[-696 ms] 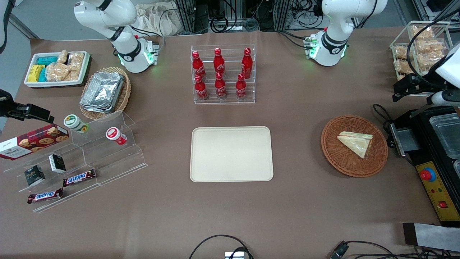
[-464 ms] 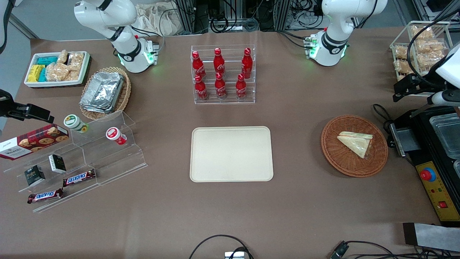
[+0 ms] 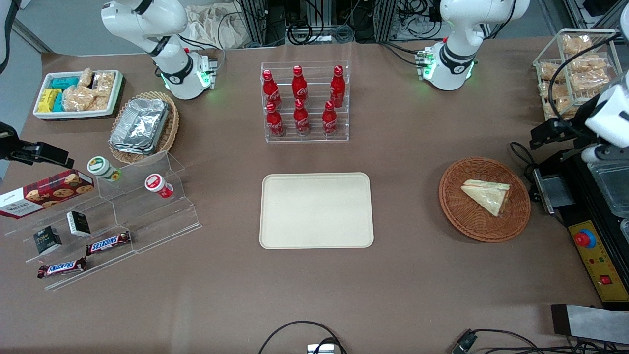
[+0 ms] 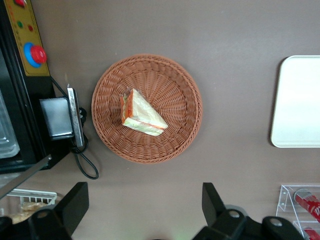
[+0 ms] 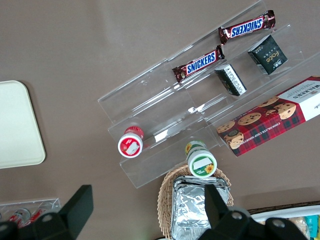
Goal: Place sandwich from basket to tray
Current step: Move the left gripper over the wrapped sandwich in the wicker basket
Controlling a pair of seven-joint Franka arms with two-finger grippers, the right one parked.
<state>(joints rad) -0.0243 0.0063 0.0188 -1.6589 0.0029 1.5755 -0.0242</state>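
The sandwich [image 4: 143, 115] lies flat in the round brown basket [image 4: 177, 80], a bit off its middle, and it looks light, soft and squishy, with a clear wrap that is likely slippery, so I think a gentle pinch across its two long slanted sides is best. In the front view its long side runs from about 10 o'clock to 4 o'clock, and its thin tip points to about 10 o'clock, toward the cream tray [image 3: 316, 210]. The gripper [image 4: 145, 210] hangs high above the surface near the basket, touching nothing, with its two fingers wide apart.
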